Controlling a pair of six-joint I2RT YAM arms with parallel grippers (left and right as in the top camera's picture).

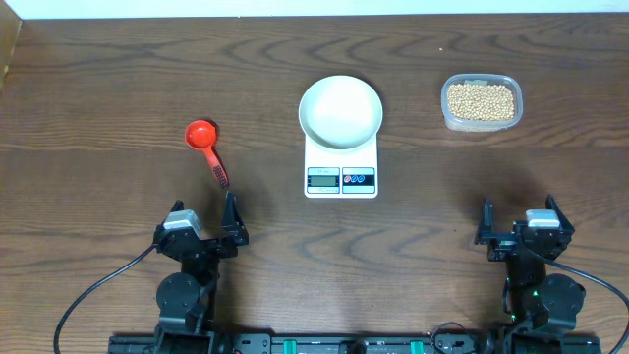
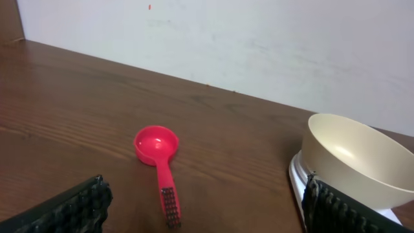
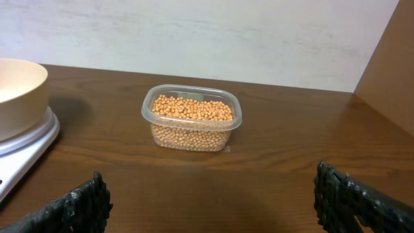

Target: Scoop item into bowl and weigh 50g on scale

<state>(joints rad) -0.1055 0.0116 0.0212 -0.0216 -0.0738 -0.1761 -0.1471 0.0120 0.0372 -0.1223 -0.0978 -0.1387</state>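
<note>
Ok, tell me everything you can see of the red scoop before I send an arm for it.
The red scoop looks like glossy plastic: a small round cup, empty and mouth up, on a straight narrow handle ending in a dark ribbed patch. It lies flat on the wooden table, left of the scale and apart from it, cup toward the far edge, handle slanting back toward the robot. Only the table touches it.

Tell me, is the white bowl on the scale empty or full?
Empty: the bowl shows only bare white inside from overhead; the beans all lie in the clear tub.
</note>
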